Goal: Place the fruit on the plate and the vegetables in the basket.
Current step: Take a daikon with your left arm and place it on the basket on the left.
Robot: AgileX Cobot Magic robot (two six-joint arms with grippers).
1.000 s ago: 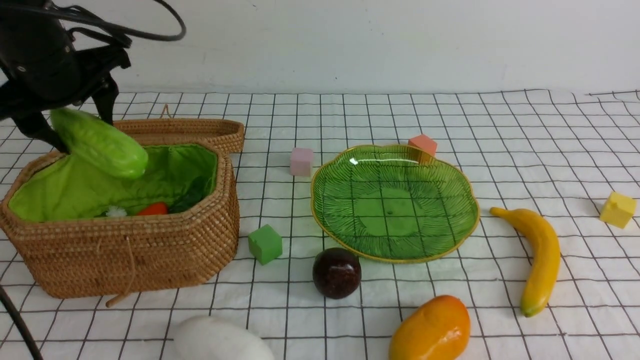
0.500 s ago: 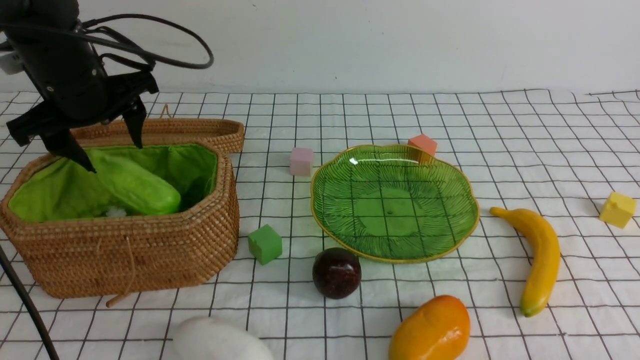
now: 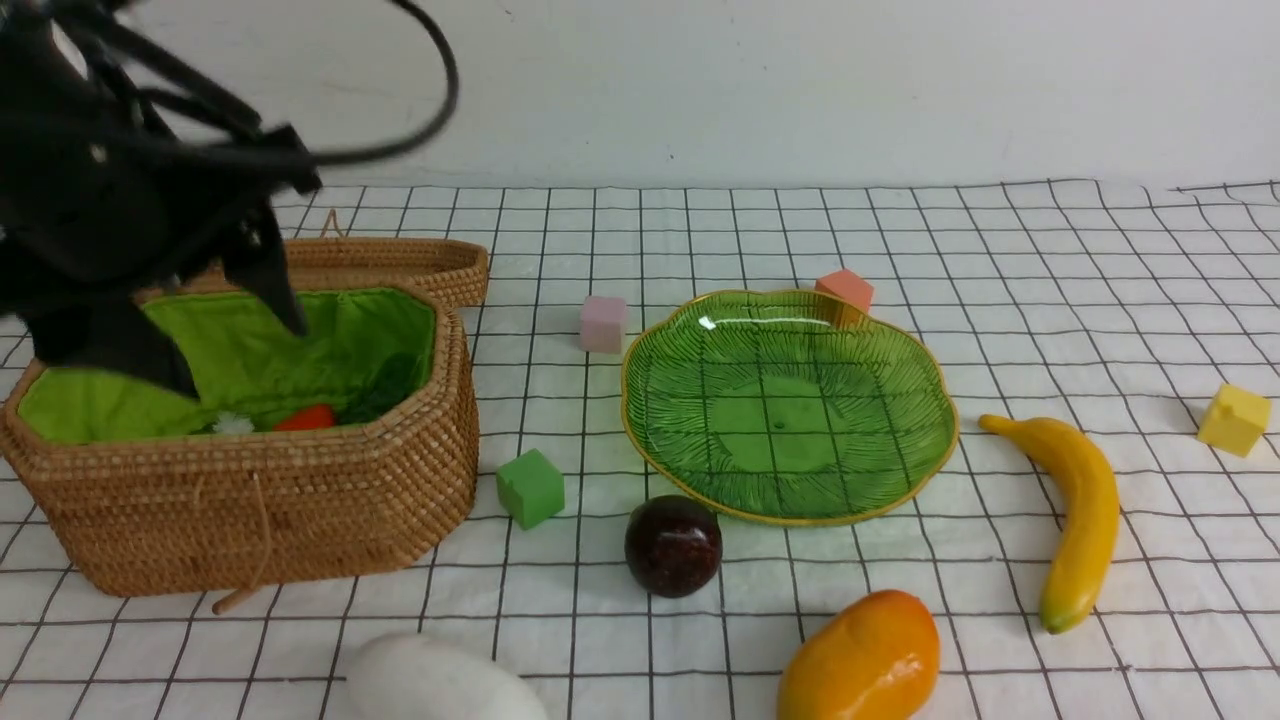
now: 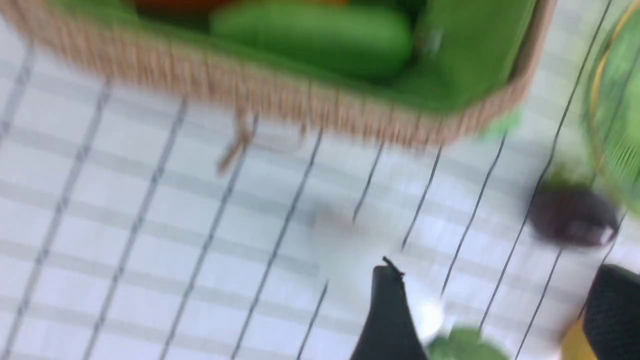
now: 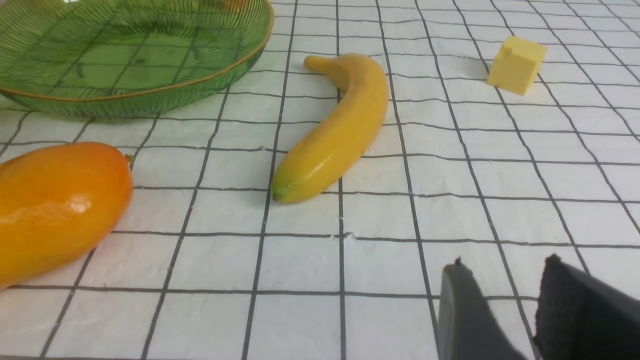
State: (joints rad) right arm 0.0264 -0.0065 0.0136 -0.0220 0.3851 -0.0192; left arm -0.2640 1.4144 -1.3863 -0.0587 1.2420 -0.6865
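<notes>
My left gripper hangs open and empty over the green-lined wicker basket, blurred by motion. In the left wrist view the gripper is spread wide, and the light-green cucumber lies inside the basket. An orange carrot shows in the basket. The white oval vegetable lies at the front edge. A maroon fruit, mango and banana lie around the empty green plate. My right gripper is open over bare cloth, nearer to me than the banana and mango.
The shallow wicker lid leans behind the basket. Foam cubes dot the checked cloth: pink, salmon behind the plate, green beside the basket, yellow far right.
The left gripper let go of the cucumber, which dropped into the basket and sank out of the front view. The arm then swung quickly over the basket. The right side is unchanged.
</notes>
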